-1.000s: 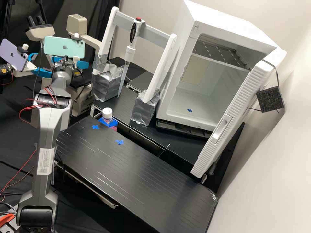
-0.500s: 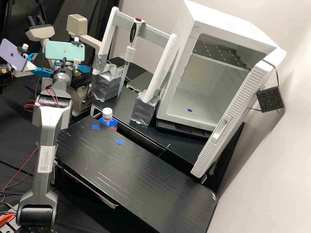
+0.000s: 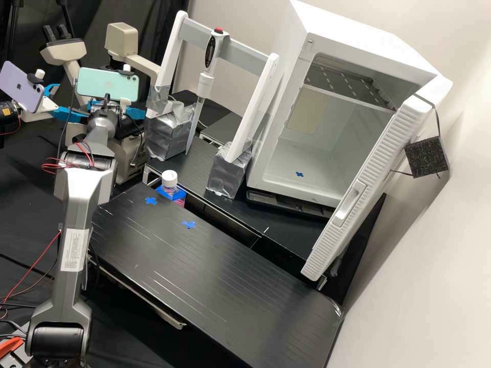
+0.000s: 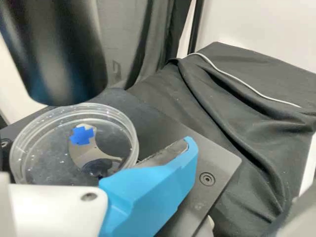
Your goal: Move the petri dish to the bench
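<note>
In the wrist view, a round, clear plastic petri dish (image 4: 44,160) sits on a flat black plate (image 4: 219,160) of the microscope. The dish is right beside one of the blue jaws. That jaw has its flat grey inner side turned to the dish's rim. They are so close that I can't tell if they touch. The jaws stand wide apart and don't pinch the dish. I can't tell if the other jaw is next to the dish too.

A small blue tape cross (image 4: 82,136) shows inside the ring of the dish, but I can't tell if it is on the dish or under it. A fat black tube (image 4: 54,54) hangs over the dish. A rumpled black cloth (image 4: 247,126) lies past the plate, with a thin white cord (image 4: 247,86) on it.

In the high view, the white gripper (image 3: 113,108) is at the big beige microscope (image 3: 121,40), with a mint green phone (image 3: 108,85) up on top of the arm. The black bench (image 3: 220,276) has two blue tape crosses stuck on it. A small bottle with a white cap (image 3: 169,179) stands by its edge. Behind it, a grey and white pipette (image 3: 205,84) hangs on a white frame (image 3: 261,102). Next to that is a big white box (image 3: 358,30) with its door (image 3: 368,179) open.
</note>
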### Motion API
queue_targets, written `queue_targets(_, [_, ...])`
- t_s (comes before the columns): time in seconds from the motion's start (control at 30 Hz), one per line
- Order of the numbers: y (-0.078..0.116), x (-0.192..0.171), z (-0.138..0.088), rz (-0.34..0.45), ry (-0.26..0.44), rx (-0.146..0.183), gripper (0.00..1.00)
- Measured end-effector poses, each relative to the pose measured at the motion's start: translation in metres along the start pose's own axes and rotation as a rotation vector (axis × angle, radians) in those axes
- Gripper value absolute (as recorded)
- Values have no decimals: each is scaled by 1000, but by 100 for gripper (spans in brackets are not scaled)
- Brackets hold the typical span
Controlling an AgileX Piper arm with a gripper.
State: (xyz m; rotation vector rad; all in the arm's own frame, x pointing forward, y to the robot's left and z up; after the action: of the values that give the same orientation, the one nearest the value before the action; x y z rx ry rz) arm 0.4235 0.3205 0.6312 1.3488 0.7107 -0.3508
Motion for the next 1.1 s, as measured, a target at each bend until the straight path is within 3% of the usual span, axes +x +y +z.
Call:
queue_targets(0.33, [-4, 1, 4, 0, -9, 0, 100])
queue_targets(0.63, [-10, 2, 9, 30, -30, -46, 100])
queue_targets(0.83, [-11, 2, 9, 22, -27, -39, 100])
queue_targets(0.87, [-11, 2, 9, 18, -25, -30, 0])
queue_targets(1.1, [-13, 2, 8, 3, -17, -23, 0])
